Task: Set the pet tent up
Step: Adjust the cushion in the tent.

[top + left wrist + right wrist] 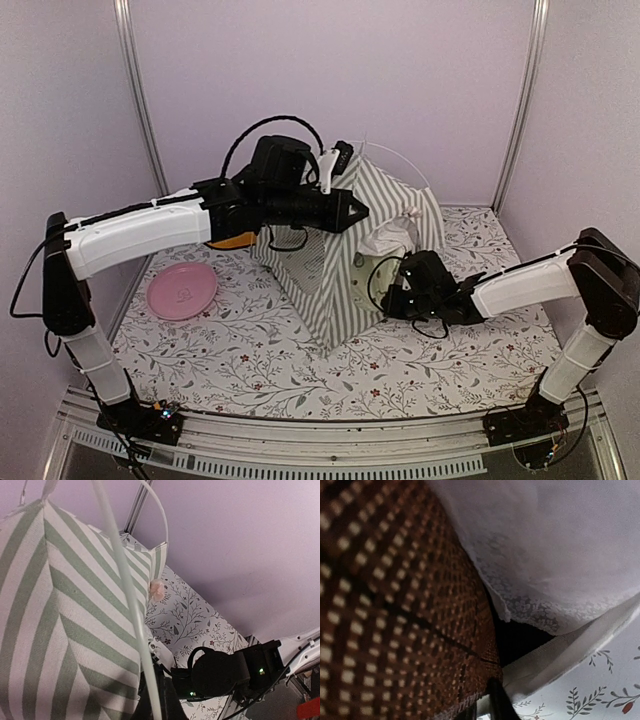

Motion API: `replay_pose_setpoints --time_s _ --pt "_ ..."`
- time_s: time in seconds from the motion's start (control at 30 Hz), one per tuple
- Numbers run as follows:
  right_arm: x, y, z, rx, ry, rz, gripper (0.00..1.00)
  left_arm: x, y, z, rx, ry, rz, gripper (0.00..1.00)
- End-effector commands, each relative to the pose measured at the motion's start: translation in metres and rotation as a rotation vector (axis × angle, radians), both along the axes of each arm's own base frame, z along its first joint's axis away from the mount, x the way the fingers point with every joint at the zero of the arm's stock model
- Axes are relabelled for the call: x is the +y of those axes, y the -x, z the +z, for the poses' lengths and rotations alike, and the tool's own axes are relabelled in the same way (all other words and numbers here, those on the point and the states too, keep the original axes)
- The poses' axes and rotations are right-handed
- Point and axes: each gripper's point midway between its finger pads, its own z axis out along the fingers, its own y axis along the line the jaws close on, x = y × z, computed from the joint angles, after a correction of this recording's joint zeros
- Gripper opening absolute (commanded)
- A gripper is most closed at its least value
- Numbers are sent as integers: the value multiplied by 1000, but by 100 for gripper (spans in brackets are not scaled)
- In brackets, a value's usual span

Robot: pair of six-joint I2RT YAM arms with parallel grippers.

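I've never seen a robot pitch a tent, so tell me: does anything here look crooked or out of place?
Yes. One thin white pole bows out in a free arc above the top of the pet tent, clear of the fabric. The lace curtain is also bunched up at the door.

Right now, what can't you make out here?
Left gripper: left wrist view's bottom edge cuts it off.
Right gripper: right wrist view, likewise cut off.
Inside of sage-green and white striped fabric tent: top view, lace curtain hides it.
Orange object: top view, left arm covers most.
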Motion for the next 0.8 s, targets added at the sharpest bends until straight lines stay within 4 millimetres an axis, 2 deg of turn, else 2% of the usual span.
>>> replay_pose_setpoints --time_s 0.0,0.13,0.3,0.43,0.5,0.57,0.77 --pt "-1 3 29 -70 -25 14 24 18 0 4 30 9 3 0" --pt "-9 15 76 -166 -53 52 48 34 -14 -9 33 -39 65 0" --pt "-38 33 117 -242 -48 45 70 49 -20 -13 33 -47 88 0" --pt "-65 38 141 -290 -47 4 71 58 -22 -13 32 -49 88 0" --pt "-82 33 144 -297 -44 -28 64 58 -20 -12 29 -48 71 0" --pt "-90 26 143 -302 -38 -34 54 57 -18 -11 26 -46 53 0" --pt "-68 14 124 -346 8 97 50 50 -13 -15 32 -53 -4 0"
